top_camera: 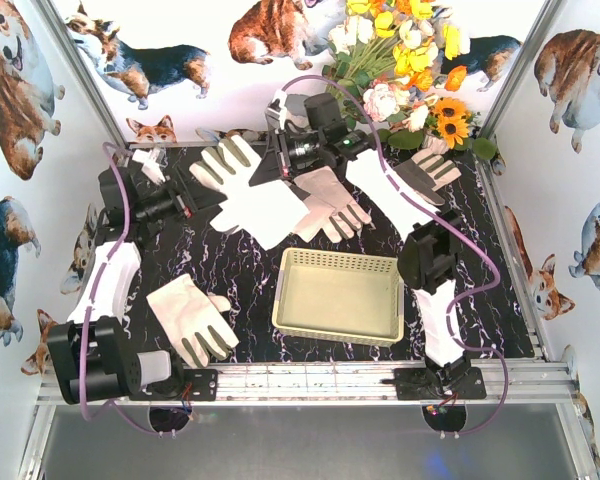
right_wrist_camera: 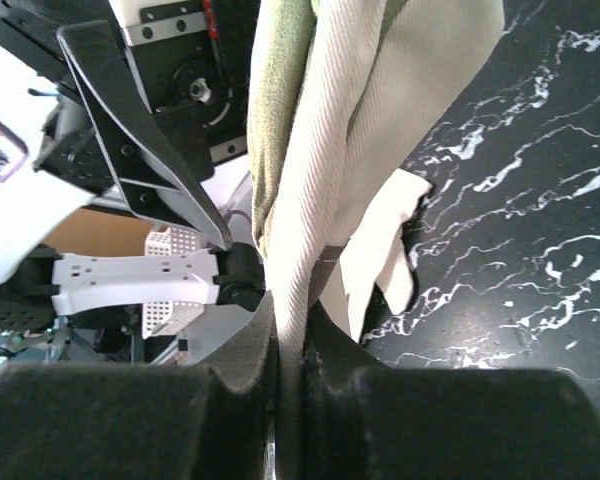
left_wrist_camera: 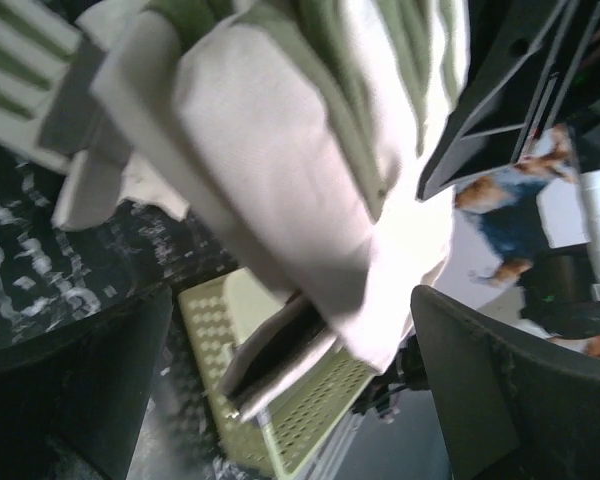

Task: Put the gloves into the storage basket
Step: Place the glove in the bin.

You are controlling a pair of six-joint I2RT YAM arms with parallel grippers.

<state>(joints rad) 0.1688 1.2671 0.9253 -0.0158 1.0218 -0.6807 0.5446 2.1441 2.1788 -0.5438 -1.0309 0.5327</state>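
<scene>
Gloves (top_camera: 248, 198), white with olive-grey fingertips, are seen from above strewn on the table (top_camera: 245, 285) beside and beyond the cream basket (top_camera: 380, 268). At the left wrist, a hanging glove (left_wrist_camera: 280, 170) is flanked by the left gripper (left_wrist_camera: 292, 300), fingers apart. At the right wrist, glove fabric is pinched tight by the right gripper (right_wrist_camera: 280, 370).

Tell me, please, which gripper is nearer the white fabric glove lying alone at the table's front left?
Left. The left gripper is just beyond that glove; the right gripper is farther back and rightward, shut on another glove.
</scene>
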